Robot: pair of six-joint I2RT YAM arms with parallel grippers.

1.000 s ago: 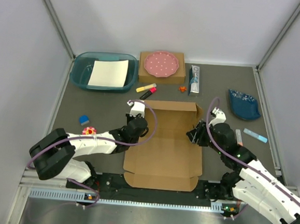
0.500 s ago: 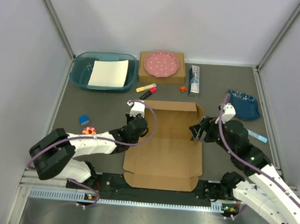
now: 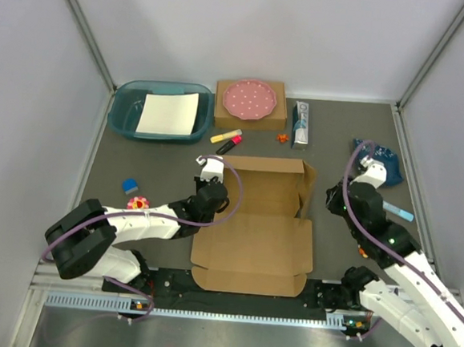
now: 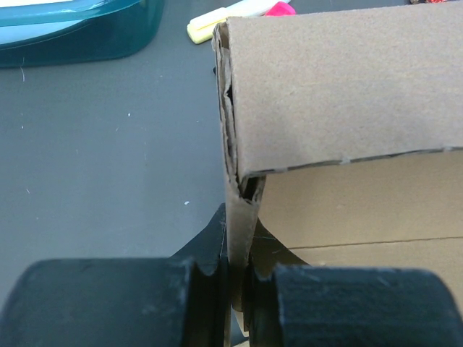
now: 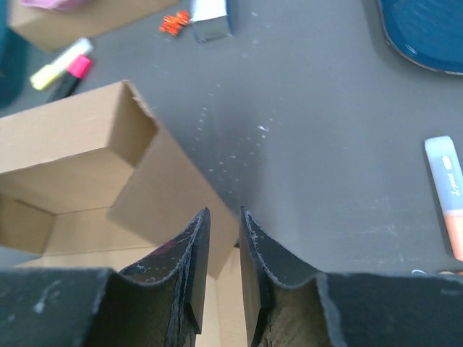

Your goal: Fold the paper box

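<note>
Paper box (image 3: 255, 232) lies in the middle of the desk (image 3: 148, 163), between the 2 arms, as a mostly flat sheet with its long axis running near to far. Its far wall (image 3: 269, 164) stands upright, and a right side flap (image 5: 170, 184) stands at the far-right corner.

At the left edge, the left pincer (image 4: 239, 246) is clamped on the raised left wall (image 4: 242, 210), with the cardboard edge pinched between its fingers. The right pincer (image 5: 224, 213) is narrow, with only a slim gap between its jaws. It holds nothing and sits over bare desk just to the right of the box.

The relation that matters is on the right side. The flap lies to the left of the right pincer and slightly below its tips, just beside them but not between them. The flap's crease runs near to far, roughly in line with the direction the fingers point. The right arm is plainly the nearer one to this flap, since the left is occupied on the opposite wall. To take or push the flap, the right pincer would probably need to shift left, either widening to straddle the edge or pressing with its closed tips.
</note>
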